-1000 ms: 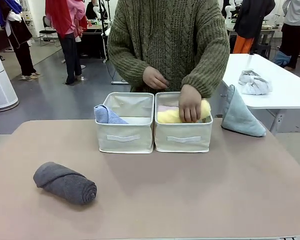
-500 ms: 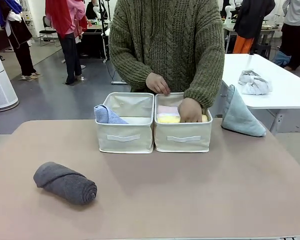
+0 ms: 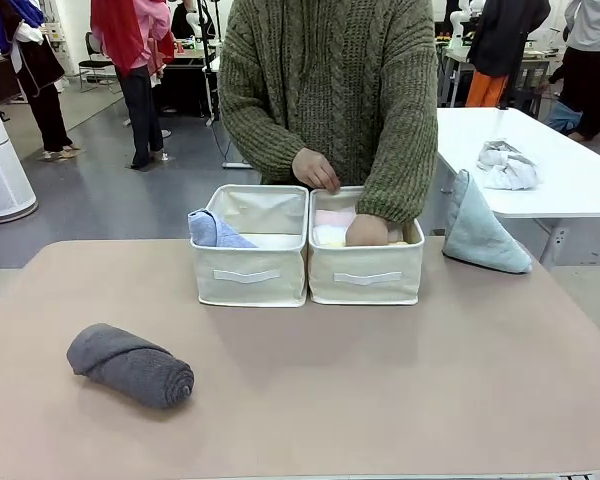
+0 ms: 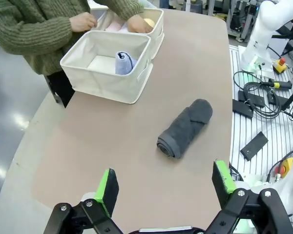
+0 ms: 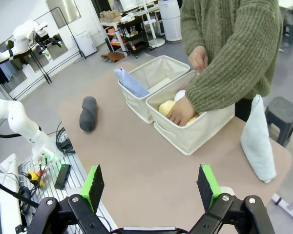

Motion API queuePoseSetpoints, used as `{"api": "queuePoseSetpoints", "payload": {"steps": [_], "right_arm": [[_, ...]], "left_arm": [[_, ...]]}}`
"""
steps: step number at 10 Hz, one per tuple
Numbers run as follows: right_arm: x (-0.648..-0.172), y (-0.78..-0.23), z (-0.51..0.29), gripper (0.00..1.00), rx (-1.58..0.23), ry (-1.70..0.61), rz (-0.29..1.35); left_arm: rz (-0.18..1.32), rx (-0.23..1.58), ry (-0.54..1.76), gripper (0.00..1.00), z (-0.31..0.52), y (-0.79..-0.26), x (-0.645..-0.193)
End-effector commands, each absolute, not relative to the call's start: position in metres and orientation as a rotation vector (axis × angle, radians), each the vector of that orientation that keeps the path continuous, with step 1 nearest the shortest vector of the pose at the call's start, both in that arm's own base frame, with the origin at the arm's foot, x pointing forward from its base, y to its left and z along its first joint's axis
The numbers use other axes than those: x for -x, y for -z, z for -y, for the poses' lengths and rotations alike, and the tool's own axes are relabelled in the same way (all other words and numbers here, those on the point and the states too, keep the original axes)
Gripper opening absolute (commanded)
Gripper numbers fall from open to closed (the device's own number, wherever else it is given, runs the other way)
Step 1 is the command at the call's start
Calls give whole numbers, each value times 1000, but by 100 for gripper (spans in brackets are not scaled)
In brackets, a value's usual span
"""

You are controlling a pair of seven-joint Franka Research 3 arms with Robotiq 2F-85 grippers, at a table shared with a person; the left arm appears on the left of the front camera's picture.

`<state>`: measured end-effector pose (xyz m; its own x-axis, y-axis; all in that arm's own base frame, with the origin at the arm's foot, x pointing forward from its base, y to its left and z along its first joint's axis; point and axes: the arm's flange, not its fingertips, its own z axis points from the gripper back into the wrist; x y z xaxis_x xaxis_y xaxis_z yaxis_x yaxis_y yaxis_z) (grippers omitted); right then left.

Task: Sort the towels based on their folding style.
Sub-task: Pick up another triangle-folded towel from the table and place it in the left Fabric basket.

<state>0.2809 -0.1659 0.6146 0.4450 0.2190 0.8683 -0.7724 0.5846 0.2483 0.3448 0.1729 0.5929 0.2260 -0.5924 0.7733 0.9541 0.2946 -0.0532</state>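
Note:
A dark grey rolled towel lies on the near left of the table. A light blue rolled towel leans in the left cream bin. In the right bin lie pink, yellow and white towels, with the person's hand pressed on them. A pale grey-green cone towel stands at the table's far right. My left gripper and right gripper hang open above the table, holding nothing.
A crumpled grey-white cloth bundle lies on the white side table at the right. The person stands close behind both bins, the other hand resting at the right bin's back rim. Cables and a second arm's base sit beside the table.
The person's hand has pushed the yellow towel down into the right bin, so it now sits below the rim. The left gripper has turned a little; neither the right gripper nor the grey roll has moved.

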Motion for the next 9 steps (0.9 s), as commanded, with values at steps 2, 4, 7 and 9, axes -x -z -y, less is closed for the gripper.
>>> {"api": "queuePoseSetpoints", "payload": {"steps": [2, 4, 7, 9], "right_arm": [[-292, -616, 152, 100, -620, -675, 859], [-339, -628, 108, 100, -453, -638, 787], [-429, -626, 61, 100, -198, -826, 585], [-450, -610, 50, 100, -179, -893, 506]], "left_arm": [[761, 583, 1159, 100, -168, -590, -341], [761, 583, 1159, 100, -168, -590, -341], [761, 583, 1159, 100, -168, -590, -341], [761, 583, 1159, 100, -168, -590, -341]]}}
